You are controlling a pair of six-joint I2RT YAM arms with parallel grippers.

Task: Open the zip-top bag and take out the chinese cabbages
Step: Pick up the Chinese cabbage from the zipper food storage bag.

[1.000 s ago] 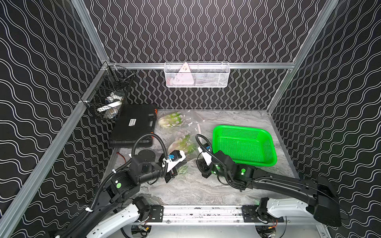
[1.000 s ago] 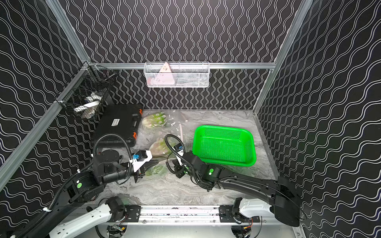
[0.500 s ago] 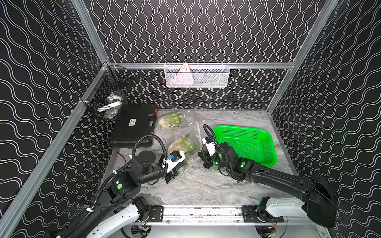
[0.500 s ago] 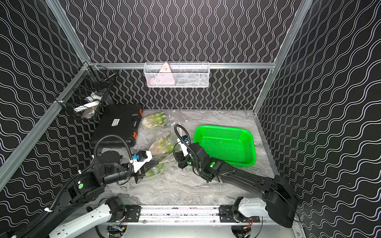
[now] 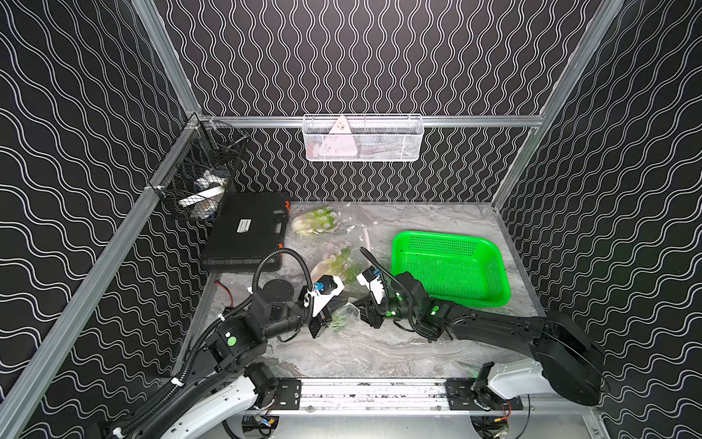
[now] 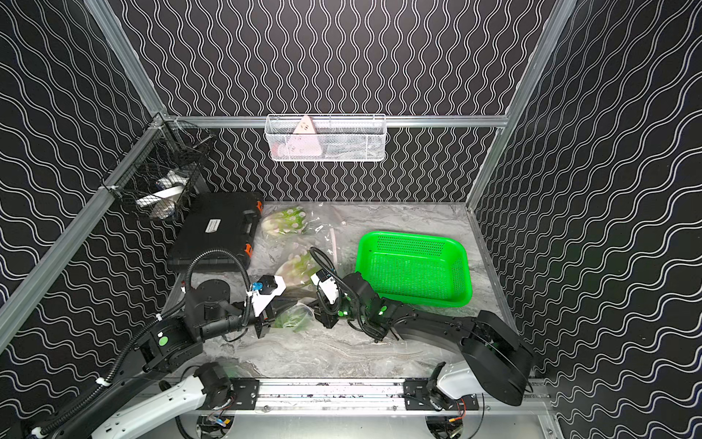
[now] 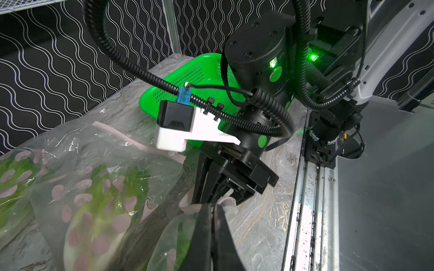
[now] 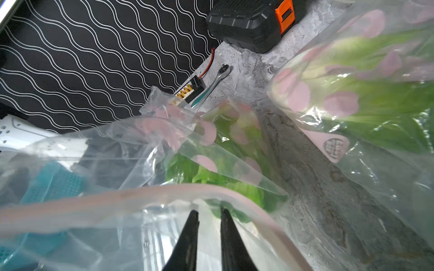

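A clear zip-top bag [image 5: 343, 315] with pink dots lies crumpled at mid-table, and its pink zip strip [image 8: 131, 197] arches over my right fingertips. My left gripper [image 7: 212, 207] [image 5: 323, 323] is shut on a fold of the bag's edge. Facing it a short way off, my right gripper [image 8: 209, 214] [image 5: 366, 315] has its jaws a little apart at the bag's mouth. One leafy green chinese cabbage [image 8: 225, 185] lies inside, just ahead of the right fingers. Two more cabbages [image 5: 336, 262] [image 5: 315, 224] lie farther back under dotted film.
A green perforated basket [image 5: 490, 247] stands right of the bag, close behind my right wrist. A black tool case [image 5: 247, 228] sits at the back left. A small ratchet [image 8: 213, 82] and a connector block [image 8: 190, 90] lie by the left wall.
The right gripper, half a second ago farther back beside the basket, has come forward to the bag's mouth and its jaws have parted slightly. The left gripper has kept its grip.
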